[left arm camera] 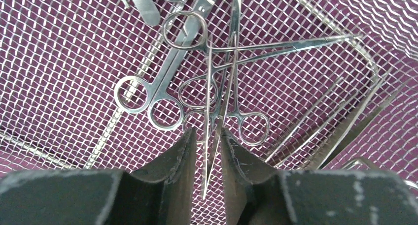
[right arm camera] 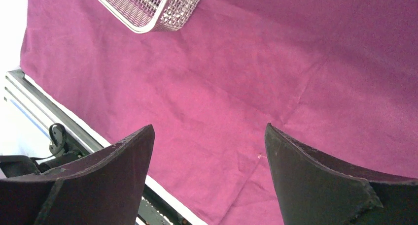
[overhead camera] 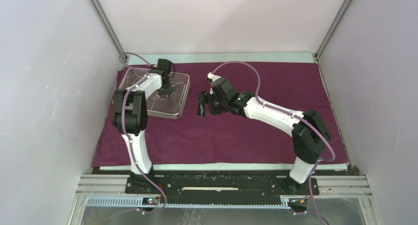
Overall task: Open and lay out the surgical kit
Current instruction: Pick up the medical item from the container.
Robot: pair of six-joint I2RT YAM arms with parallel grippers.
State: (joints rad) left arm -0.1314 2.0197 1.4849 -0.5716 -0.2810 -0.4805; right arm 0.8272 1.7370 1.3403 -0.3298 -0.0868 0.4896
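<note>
Plain white walls [overhead camera: 222, 18] stand on three sides, with grey metal struts [overhead camera: 104, 22] in both back corners

Maroon-purple cloth [overhead camera: 246, 136], silver diamond-mesh tray [left arm camera: 59, 62], silvery scissors [left arm camera: 170, 72].

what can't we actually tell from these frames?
- Top view: which instruments lie in the mesh tray; too small, partly behind the left arm.
- Left wrist: whether the left gripper touches the tweezers between its fingers; the narrow gap doesn't show contact.
- Right wrist: mesh tray cut off by the top edge; only a corner shows.
</note>
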